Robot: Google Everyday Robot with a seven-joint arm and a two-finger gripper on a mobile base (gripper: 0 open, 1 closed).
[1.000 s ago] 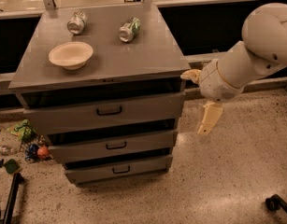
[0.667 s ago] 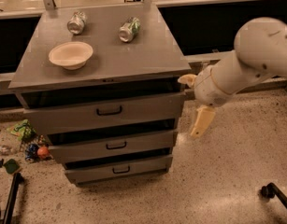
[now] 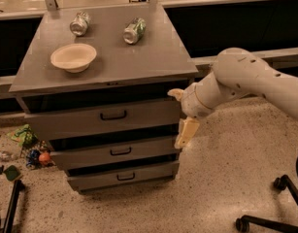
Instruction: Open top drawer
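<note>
Right now the end effector (image 3: 180,113) is hovering at the right-hand end of the top drawer (image 3: 80,123), and its two fingers (image 3: 186,132) are standing spread with nothing between them. The drawer is sitting just under the surface (image 3: 114,57), looking shut or nearly so, its front running wide and level. Its handle (image 3: 113,115) is lying at mid-front, well off to the left of the end effector as I'm facing it, so I'm judging a sideways shift is needed before any pull.
</note>
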